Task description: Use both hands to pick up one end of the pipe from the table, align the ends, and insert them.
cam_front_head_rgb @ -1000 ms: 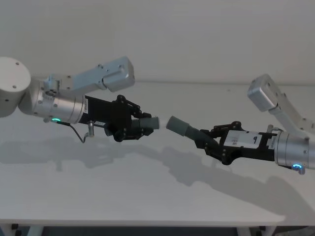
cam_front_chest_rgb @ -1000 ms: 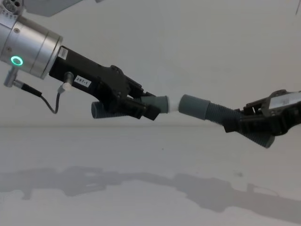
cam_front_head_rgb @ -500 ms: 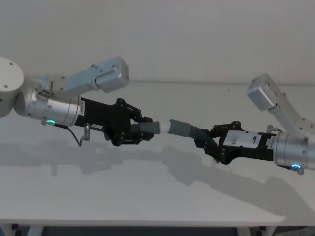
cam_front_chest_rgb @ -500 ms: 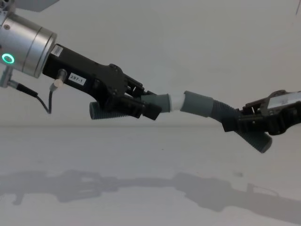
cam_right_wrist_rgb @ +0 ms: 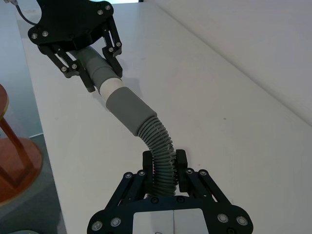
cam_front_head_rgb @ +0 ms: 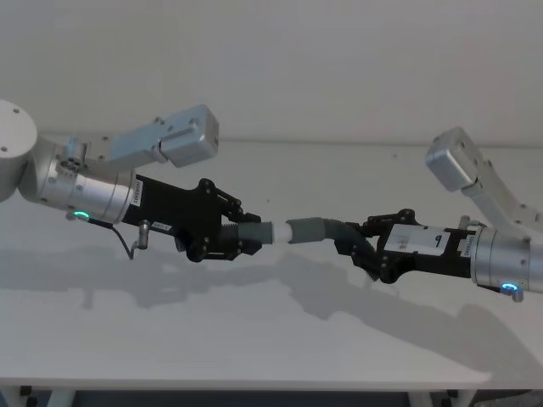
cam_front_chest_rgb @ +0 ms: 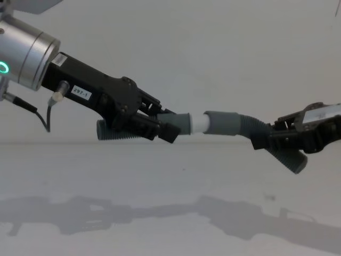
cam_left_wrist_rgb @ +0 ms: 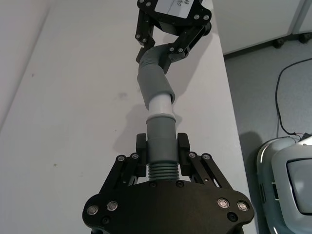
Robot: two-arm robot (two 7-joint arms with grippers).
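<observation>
My left pincer (cam_front_head_rgb: pixel 240 240) is clenched on the shorter hose piece (cam_front_chest_rgb: pixel 144 128), its fingers (cam_left_wrist_rgb: pixel 184 152) pressing the smooth collar (cam_left_wrist_rgb: pixel 161 138) just ahead of the ribs. My right pincer (cam_front_head_rgb: pixel 361 250) is clenched on the longer hose piece (cam_right_wrist_rgb: pixel 156 141), gripping the ribbed stretch partway along, so its collar (cam_right_wrist_rgb: pixel 127 110) stands out ahead on a curved length of free hose. Both pieces hang in the air well above the counter (cam_front_head_rgb: pixel 254 339), between my two arms.

The white inner sleeve (cam_front_chest_rgb: pixel 201 122) sits between the two collars; from my left wrist view it seems to have entered the mouth of the longer piece, though a band of white shows, so I judge the joint only partly seated.

These pieces look light, and the ribbed parts are plainly bendy. The collars look stiffer and smooth, likely slippery under my pads, so the ribs are the better hold. My left grip on the collar should push firmly. My right grip sits farther back, and I expect the hose there to buckle sideways if I press off-axis.
</observation>
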